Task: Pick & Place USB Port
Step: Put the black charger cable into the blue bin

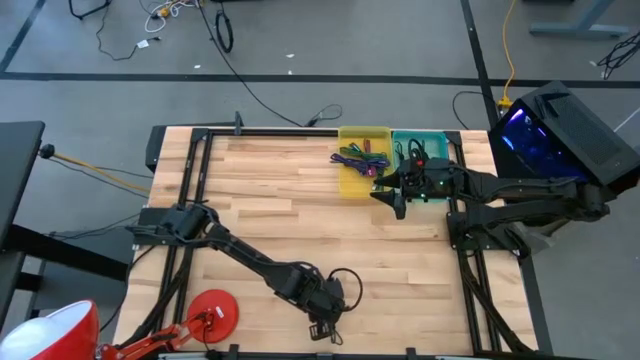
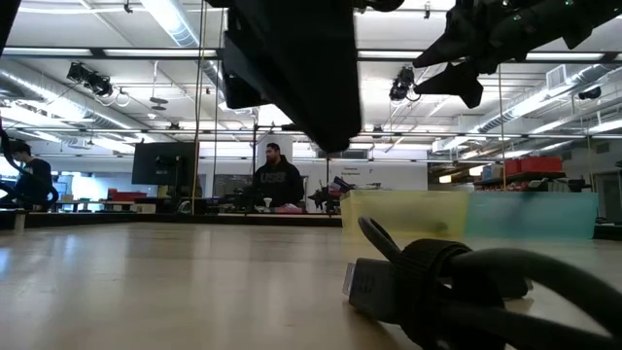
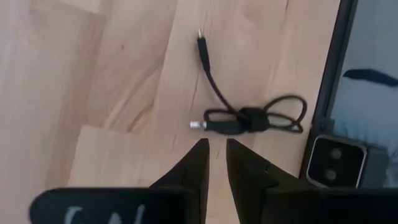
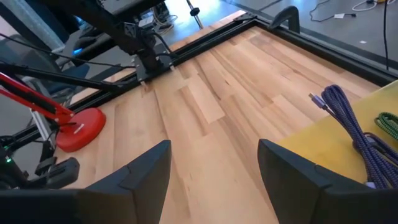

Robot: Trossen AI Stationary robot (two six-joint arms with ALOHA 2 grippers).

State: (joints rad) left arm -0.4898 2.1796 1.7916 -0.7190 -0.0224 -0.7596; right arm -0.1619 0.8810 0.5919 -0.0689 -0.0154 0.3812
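Below left tool (image 3: 216, 163), narrow: coiled black cable (image 3: 249, 118), grained wood; right tool (image 4: 214, 168) wide.

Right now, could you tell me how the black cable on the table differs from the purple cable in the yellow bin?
The black cable lies on the bare wood near the table's front edge; the purple cable lies inside the yellow bin at the back. The black cable lies beneath the left gripper, whose jaws stand nearly closed and empty; the purple one lies beside the open right gripper. Both are bundled.

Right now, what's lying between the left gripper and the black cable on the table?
Nothing. In the left wrist view, only bare wood separates the left gripper from the black cable, which lies bundled just ahead of it.
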